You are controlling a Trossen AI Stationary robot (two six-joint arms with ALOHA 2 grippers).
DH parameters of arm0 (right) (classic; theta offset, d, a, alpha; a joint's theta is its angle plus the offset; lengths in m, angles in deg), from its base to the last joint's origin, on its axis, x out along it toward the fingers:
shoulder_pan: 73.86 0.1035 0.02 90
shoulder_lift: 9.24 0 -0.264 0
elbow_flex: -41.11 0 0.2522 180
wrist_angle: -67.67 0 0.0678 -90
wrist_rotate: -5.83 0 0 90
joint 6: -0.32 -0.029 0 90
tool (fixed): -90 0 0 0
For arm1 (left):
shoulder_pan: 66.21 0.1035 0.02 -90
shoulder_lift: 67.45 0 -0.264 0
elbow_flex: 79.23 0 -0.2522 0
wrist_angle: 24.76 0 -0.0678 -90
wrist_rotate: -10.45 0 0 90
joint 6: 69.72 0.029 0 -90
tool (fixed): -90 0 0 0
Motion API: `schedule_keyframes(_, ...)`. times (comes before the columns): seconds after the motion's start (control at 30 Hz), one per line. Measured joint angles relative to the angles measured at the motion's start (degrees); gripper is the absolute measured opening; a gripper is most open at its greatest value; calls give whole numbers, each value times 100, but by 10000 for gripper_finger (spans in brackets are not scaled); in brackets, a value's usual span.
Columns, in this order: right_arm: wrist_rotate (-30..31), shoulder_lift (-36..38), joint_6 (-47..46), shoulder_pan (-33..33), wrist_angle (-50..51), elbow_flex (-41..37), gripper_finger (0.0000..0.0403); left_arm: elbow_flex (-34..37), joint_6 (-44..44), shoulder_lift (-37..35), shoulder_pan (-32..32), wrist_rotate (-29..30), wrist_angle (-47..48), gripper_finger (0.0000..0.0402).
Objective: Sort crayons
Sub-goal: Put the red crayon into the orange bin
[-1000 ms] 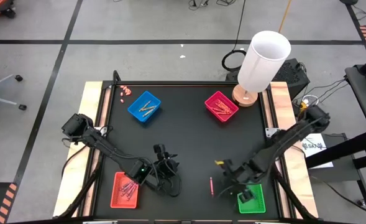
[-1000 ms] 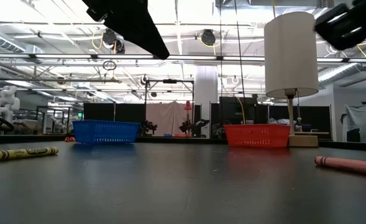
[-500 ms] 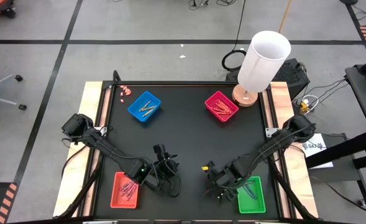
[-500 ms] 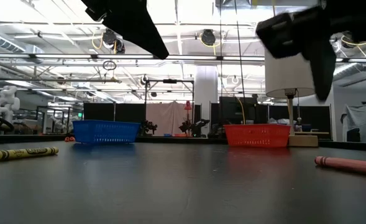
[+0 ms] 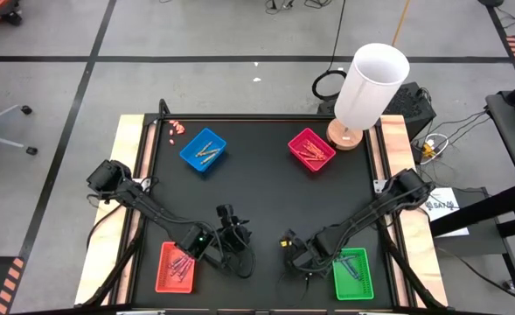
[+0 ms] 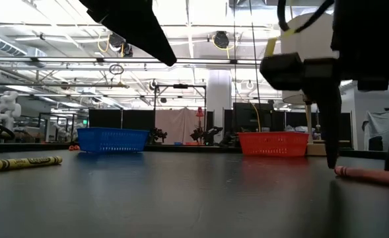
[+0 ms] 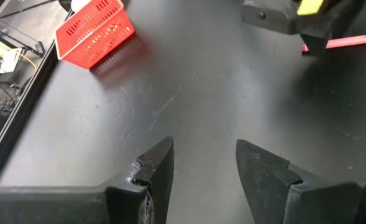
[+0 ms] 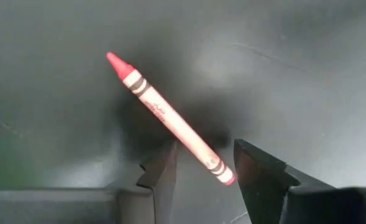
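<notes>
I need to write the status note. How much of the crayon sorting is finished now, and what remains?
Mostly done: crayons already lie in the blue tray, the magenta tray, the red tray and the green tray. In hand: the right tool is open, its fingers on either side of a pink-red crayon lying on the table, not yet gripped. Left: a yellow crayon lies loose. The left tool waits open.

One camera is looking straight down from high above, taking in the whole black surface [image 5: 257, 201] and both arms, while another is sitting at surface height, facing level toward the room behind. Each wrist camera is peering closely past its own jaws, and both are sharing the pink crayon [image 8: 170, 119] with the low view.
</notes>
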Motion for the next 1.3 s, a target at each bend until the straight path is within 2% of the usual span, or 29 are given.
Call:
schedule_keyframes(0.3, -38, -169, 69, -37, 17, 10, 123, -2, 6, 0, 0, 0, 0, 171)
schedule_keyframes(0.8, -225, -180, -610, -85, 82, 4, 8, -2, 20, 0, 0, 1, -2, 171)
schedule_keyframes(1.0, -225, -180, -1103, -87, 91, 4, 5, -2, 18, 0, 0, 0, -3, 171)
schedule_keyframes(1.3, -372, -57, -1252, -90, 62, -20, 2, -2, 15, 0, 0, 2, -4, 171)
